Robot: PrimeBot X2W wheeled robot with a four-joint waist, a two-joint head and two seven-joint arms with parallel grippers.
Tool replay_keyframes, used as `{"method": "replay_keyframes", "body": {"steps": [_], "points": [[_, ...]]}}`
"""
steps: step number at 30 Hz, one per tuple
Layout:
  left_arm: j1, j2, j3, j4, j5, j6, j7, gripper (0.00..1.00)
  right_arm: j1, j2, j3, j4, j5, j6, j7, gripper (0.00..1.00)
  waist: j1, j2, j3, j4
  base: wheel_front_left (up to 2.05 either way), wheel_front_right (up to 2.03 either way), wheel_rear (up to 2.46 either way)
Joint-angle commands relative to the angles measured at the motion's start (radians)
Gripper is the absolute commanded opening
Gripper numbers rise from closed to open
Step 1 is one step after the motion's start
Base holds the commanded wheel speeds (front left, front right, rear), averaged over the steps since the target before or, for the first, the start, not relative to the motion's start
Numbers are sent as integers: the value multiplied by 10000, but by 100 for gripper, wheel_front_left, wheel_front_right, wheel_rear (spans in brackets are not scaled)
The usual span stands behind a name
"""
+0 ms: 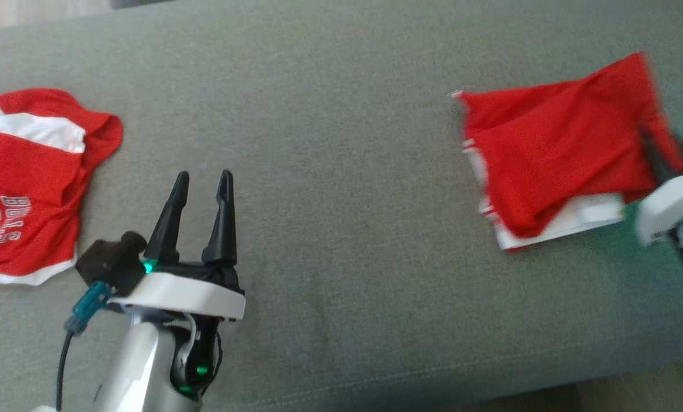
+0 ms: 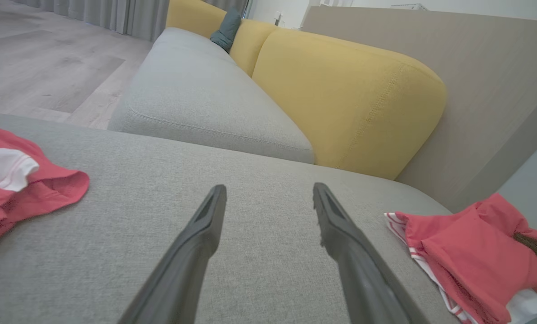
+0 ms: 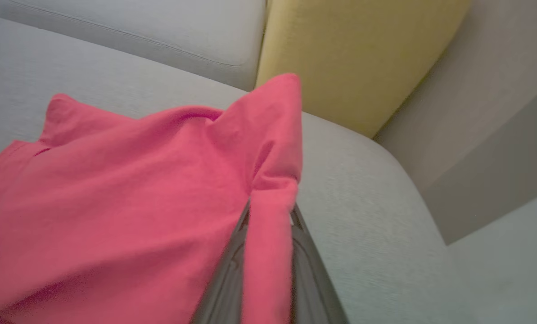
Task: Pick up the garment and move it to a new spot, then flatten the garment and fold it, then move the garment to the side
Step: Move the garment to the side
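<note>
The garment (image 1: 553, 154) is red with white trim and lies loosely folded at the right of the grey seat (image 1: 347, 229). My right gripper (image 1: 650, 143) is shut on its right edge, and the cloth rises to a peak there. In the right wrist view a fold of the garment (image 3: 115, 193) is pinched in the right gripper (image 3: 270, 211). My left gripper (image 1: 204, 177) hovers open over bare seat at the lower left, holding nothing. The left wrist view has the left gripper (image 2: 269, 189) open, the garment (image 2: 466, 252) at its right and a dark finger of the right gripper (image 2: 536, 245) on the cloth.
A second red jersey (image 1: 26, 183) with white lettering lies at the seat's left edge, also in the left wrist view (image 2: 16, 180). Yellow back cushions (image 2: 340, 99) stand behind the seat. Wooden floor (image 2: 34, 54) lies beyond. The seat's front edge (image 1: 433, 395) runs along the bottom.
</note>
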Motion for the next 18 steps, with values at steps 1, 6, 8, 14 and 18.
{"method": "replay_keyframes", "body": {"steps": [1, 6, 8, 14, 18], "points": [[-396, 56, 251, -250, 127, -54, -53, 100, -306, -469, 0, -238, 161, -9, 1, 0, -1, 0, 203, -148, 0, 0, 0], [-528, 56, 250, -176, 192, -109, -53, 100, -642, -997, -497, 49, 479, -9, 297, 0, -1, 0, 404, -217, 0, 0, 0], [-554, 56, 274, -152, 210, -133, -53, 100, -735, -1072, -613, 94, 461, -9, 278, 0, -1, 0, 457, -217, 0, 0, 0], [-572, 56, 386, -77, 294, -201, -53, 100, -774, -1100, -970, 320, 440, -9, 174, 0, -1, 0, 518, -198, 0, 0, 0], [-587, 56, 468, -37, 347, -236, -53, 100, -825, -1105, -1139, 485, 435, -9, 91, 0, -1, 0, 559, -222, 0, 0, 0]]}}
